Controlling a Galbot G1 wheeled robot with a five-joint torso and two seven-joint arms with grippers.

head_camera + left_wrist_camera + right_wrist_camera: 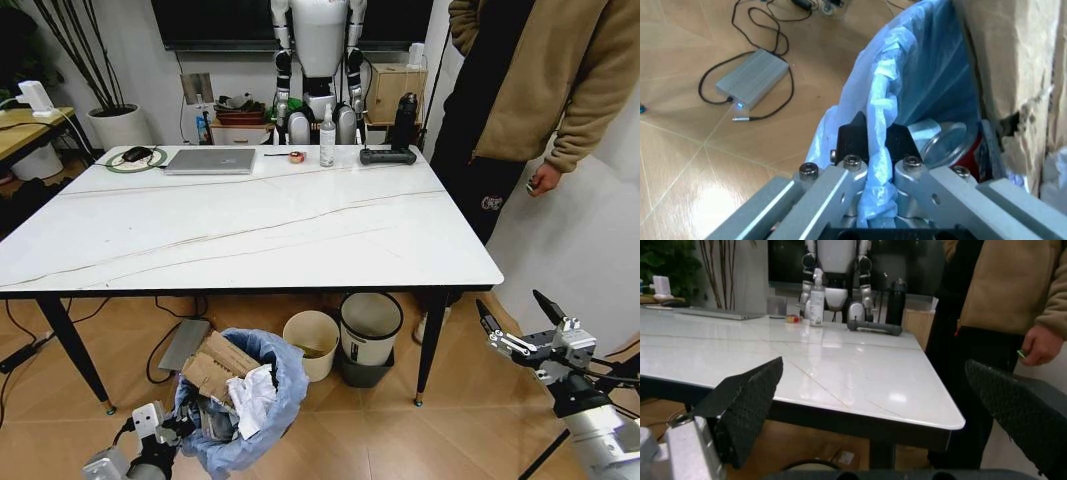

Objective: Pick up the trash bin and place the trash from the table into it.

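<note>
Left pincer [870, 165] clamps trash bin [262, 400] rim | right pincer [518, 312] wide beside table [300, 240]

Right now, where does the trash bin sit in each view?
Head view: trash bin low left on the floor, left pincer at its rim.
Left wrist view: its blue bag rim clamped between the fingers.
Right wrist view: not in it.
Shared landmark: torn cardboard.

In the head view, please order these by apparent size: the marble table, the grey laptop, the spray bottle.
1. The table, by far the largest.
2. The laptop.
3. The spray bottle, smallest.
</note>
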